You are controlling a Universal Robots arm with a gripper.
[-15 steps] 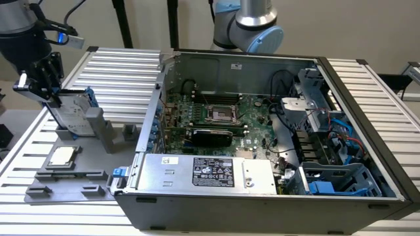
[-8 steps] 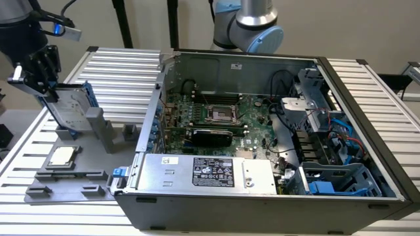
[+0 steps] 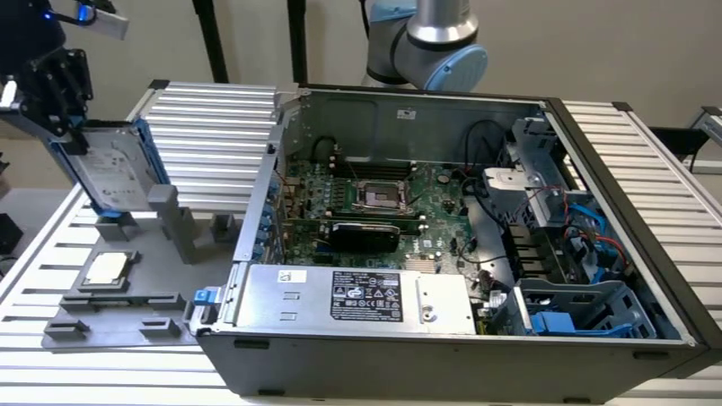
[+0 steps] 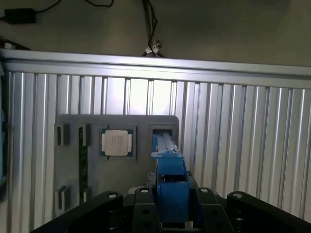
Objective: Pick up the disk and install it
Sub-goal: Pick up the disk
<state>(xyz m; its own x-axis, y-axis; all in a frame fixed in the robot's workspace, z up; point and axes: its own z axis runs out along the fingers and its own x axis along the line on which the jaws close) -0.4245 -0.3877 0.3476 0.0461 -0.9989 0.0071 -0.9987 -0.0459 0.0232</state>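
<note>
One disk [image 3: 113, 173] between the fingers [image 3: 66, 125]

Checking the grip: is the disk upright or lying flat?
Upright, slightly tilted: the disk hangs on edge in the gripper above the grey stand.

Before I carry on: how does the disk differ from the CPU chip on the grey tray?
Pose: the disk stands on edge, clamped in the gripper; the chip lies flat in the tray, untouched.
Size: the disk is much larger than the chip.
Look: the disk is oblong with blue rails; the chip is square, without rails.
Both show silver-grey metal faces.
</note>
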